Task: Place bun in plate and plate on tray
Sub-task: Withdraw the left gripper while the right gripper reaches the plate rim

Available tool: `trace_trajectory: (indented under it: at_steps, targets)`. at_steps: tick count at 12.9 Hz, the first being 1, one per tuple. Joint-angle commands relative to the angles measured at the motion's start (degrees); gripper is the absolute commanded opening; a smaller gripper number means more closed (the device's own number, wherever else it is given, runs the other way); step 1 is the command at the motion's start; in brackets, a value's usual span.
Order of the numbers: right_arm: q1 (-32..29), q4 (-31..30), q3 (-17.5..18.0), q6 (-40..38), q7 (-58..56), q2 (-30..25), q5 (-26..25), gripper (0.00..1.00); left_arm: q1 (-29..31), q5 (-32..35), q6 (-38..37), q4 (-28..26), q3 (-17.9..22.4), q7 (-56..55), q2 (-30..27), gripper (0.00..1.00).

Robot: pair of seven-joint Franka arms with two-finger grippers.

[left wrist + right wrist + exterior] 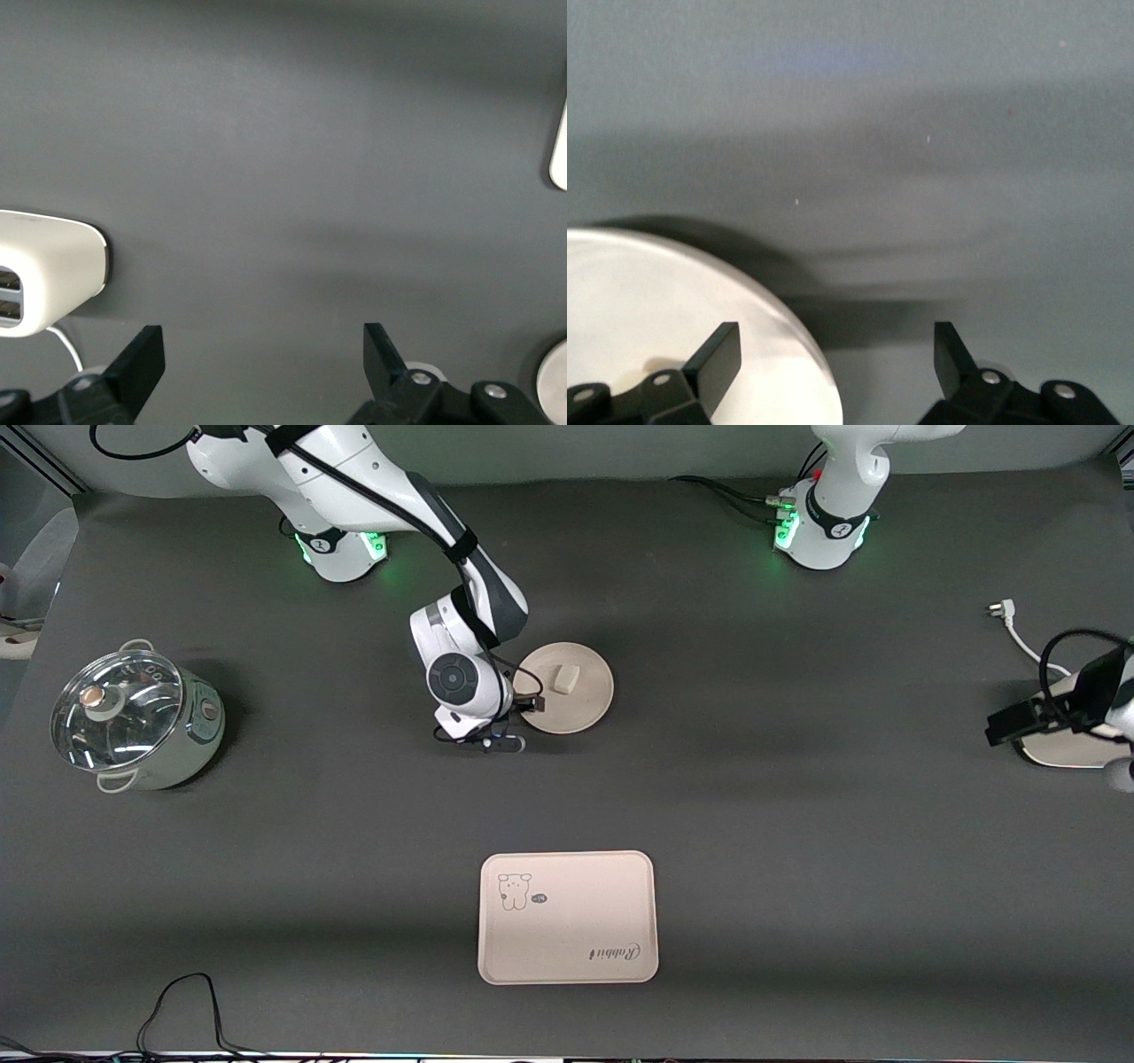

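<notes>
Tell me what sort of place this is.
Probably a robotics lab bench staged as a kitchen: two arm bases bolted at a dark matted table, loose cables, and a lidded electric pot, plate and tray.

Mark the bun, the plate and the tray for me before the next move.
bun (563, 679): front view, middle of its top.
plate (588, 705): front view, bare surface nearer the camera than the bun.
tray (576, 921): front view, bare middle of its floor.
</notes>
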Motion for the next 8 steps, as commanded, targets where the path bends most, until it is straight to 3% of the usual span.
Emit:
trace_trajectory:
  at_steps: [1,3,5,7,8]
  targets:
    - [0.8,-4.0,-0.9,0.8,-0.1,-4.3,0.9,0.96,-2.4,-0.6,3.0,-12.7,2.0,2.5,-10.7,1.00]
    - [2.2,-4.3,-1.0,0.9,0.0,-4.4,1.0,0.95,-2.4,-0.6,5.4,-18.3,2.0,3.6,-15.3,1.00]
    - [2.6,-5.1,-0.9,1.4,0.1,-4.3,1.0,0.95,-2.4,-0.6,5.8,-20.3,2.0,4.6,-17.1,1.00]
    - [4.0,-6.4,-0.9,3.7,0.3,-4.3,1.0,0.89,-2.4,-0.6,7.4,-21.2,1.9,4.6,-17.6,1.00]
    - [4.6,-7.1,-0.9,4.8,0.4,-4.3,1.0,0.80,-2.4,-0.6,8.4,-21.3,1.9,4.6,-17.4,1.00]
